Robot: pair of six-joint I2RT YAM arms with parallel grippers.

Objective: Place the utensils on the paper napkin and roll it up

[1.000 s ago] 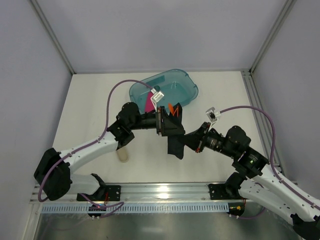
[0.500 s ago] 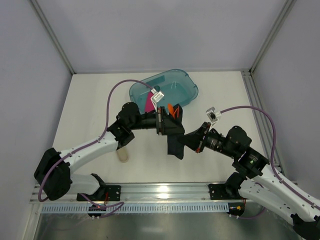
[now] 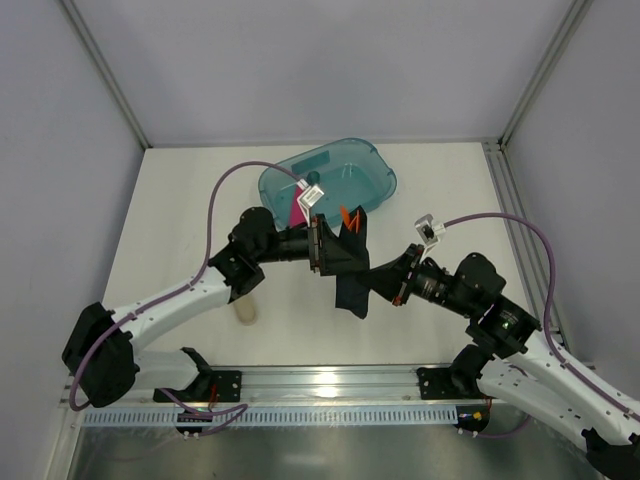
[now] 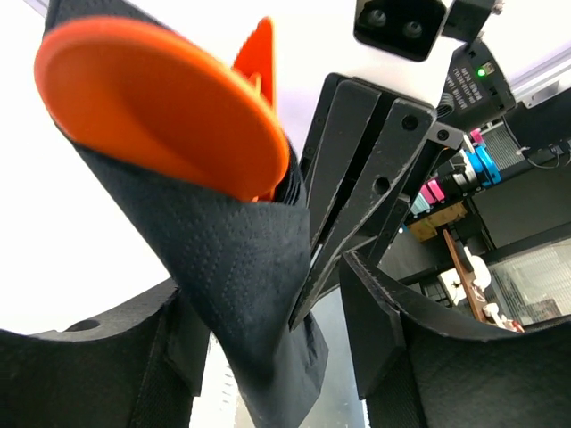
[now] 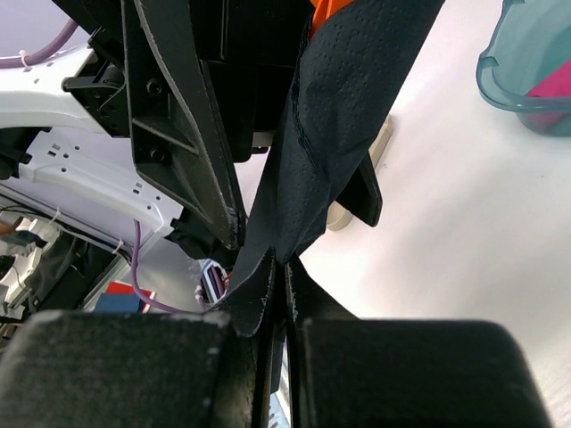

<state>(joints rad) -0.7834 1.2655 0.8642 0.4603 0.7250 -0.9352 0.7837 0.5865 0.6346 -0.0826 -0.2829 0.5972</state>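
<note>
The black paper napkin (image 3: 350,292) is held off the table between my two grippers, wrapped loosely round the orange utensils (image 3: 347,214), whose ends stick out at the top. In the left wrist view an orange spoon bowl (image 4: 161,107) sits in the napkin's (image 4: 223,267) open top. My left gripper (image 3: 335,250) (image 4: 268,285) is open, its fingers on either side of the bundle, with a gap on the right side. My right gripper (image 3: 378,283) (image 5: 281,263) is shut on the napkin's (image 5: 348,116) right edge. An orange tip (image 5: 326,11) shows at the top.
A teal translucent tub (image 3: 372,165) stands behind the grippers, with a pink flat bar (image 3: 297,208) at its near left rim. A pale beige tube (image 3: 246,310) lies on the table under the left arm; it also shows in the right wrist view (image 5: 382,138). Metal rails run along the right edge.
My left wrist has turned a little and the bundle stands slightly more upright, its orange ends a bit higher. My right gripper keeps its hold and has barely moved.
</note>
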